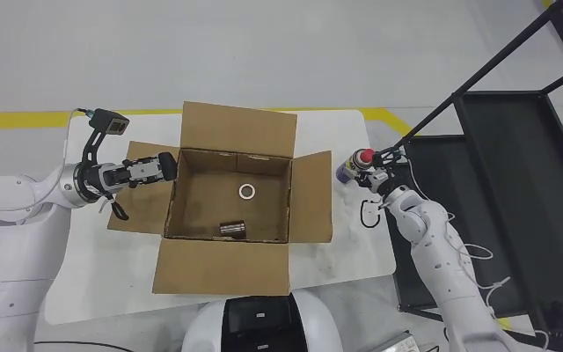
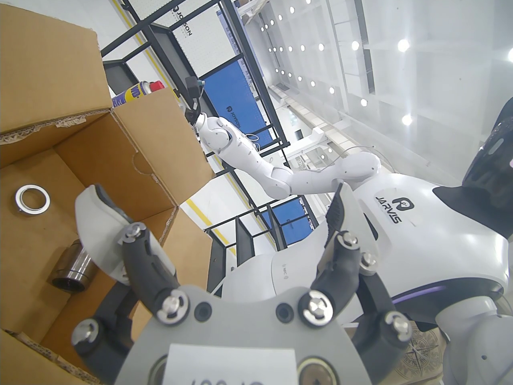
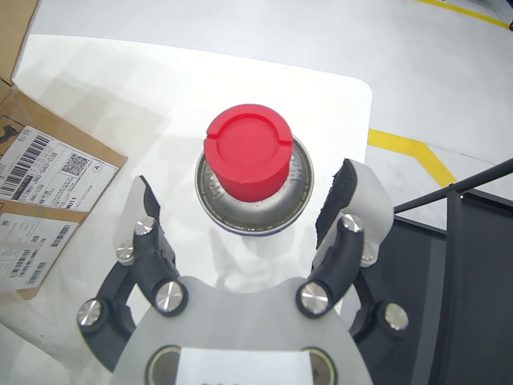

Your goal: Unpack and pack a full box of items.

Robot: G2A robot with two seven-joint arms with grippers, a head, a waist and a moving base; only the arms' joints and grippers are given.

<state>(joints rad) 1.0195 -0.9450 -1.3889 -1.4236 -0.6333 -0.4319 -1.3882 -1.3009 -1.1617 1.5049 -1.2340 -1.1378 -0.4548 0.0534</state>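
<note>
Cardboard, brown and corrugated: open box [image 1: 237, 130] with four flaps folded outward, sitting on a white table [image 1: 97, 273]. On the box floor, just two pieces: a flat silver metal ring [image 1: 247, 190] toward the far wall, and a short dark steel cylinder [image 1: 231, 230] lying on its side by the near wall. Well apart from each other, with bare floor between. Outside the box, just past its right flap, upright on the table: a blue spray can with red cap [image 1: 352, 165]. Right gripper [image 3: 248, 186] poised beside that can, spread wide, pads [image 3: 340, 186] flanking the can body with no visible contact. Left gripper [image 2: 216, 202] at the box's left wall, above the left flap, likewise spread and holding nothing, pointed toward the box interior.

Judged by this layout: somewhere mid-task, box far from full. Impossible to tell whether unpacking or packing is under way. If unpacking: one item out, ring and cylinder left to lift, then the whole repacking. If packing: two items in, spray can left to go in, flaps not yet closed.
</note>
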